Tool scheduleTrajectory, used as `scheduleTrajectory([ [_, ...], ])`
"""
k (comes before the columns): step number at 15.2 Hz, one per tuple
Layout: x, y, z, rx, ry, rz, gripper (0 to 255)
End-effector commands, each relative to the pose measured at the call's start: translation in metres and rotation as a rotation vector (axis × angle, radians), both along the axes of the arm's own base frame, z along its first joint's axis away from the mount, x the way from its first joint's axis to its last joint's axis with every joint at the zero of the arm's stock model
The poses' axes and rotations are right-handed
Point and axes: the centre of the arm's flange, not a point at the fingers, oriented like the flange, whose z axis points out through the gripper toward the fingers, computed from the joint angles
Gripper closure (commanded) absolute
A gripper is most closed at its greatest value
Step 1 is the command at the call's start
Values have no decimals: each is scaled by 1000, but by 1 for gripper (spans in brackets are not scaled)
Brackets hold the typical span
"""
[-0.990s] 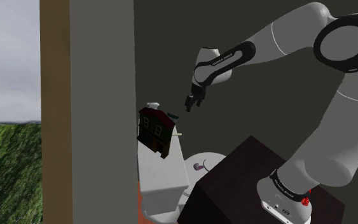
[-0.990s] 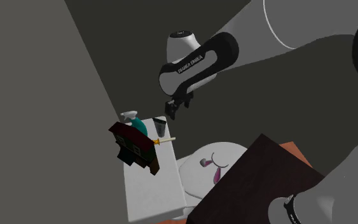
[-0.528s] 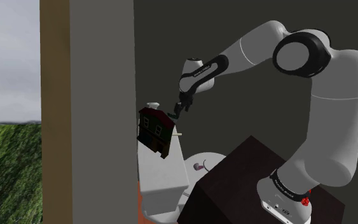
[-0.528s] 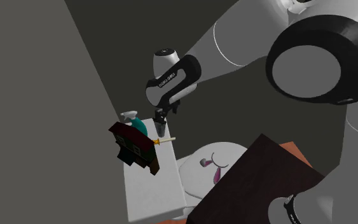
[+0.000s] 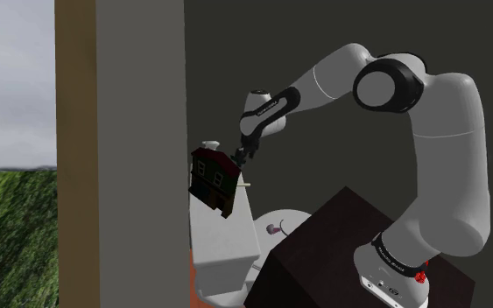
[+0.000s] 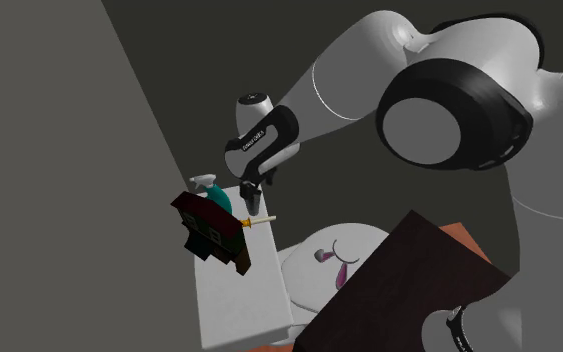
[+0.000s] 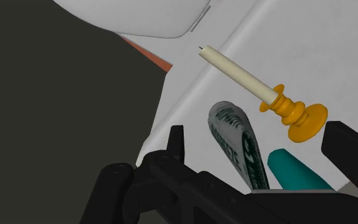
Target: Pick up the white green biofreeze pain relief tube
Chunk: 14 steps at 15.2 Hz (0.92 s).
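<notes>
The tube (image 7: 234,143), lying between the fingers of the gripper (image 7: 260,141), is showing a smooth, faintly shiny skin, grey-white with green print. It is looking like soft plastic. Just beyond the fingertips, the cream candle (image 7: 238,75) is looking matt and waxy. Its holder (image 7: 301,118) is showing a smooth orange-gold finish, and whether it is metal or painted I cannot tell. The teal item (image 7: 295,173) beside the tube is looking plain and smooth. The white surface (image 7: 190,89) under them is looking smooth and matt, without grain. The gripper itself is looking matt black. The arm (image 5: 446,131) behind it is showing a smooth white shell with a soft sheen.
</notes>
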Motion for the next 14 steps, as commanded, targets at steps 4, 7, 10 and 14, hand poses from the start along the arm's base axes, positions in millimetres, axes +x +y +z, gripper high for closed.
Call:
scheduleTrajectory([
  [4,-1,1,-13,0,0,0,255],
  [7,-1,1,-13,0,0,0,255],
  [10,-1,1,-13,0,0,0,255],
  [14,-1,1,-8,0,0,0,255],
])
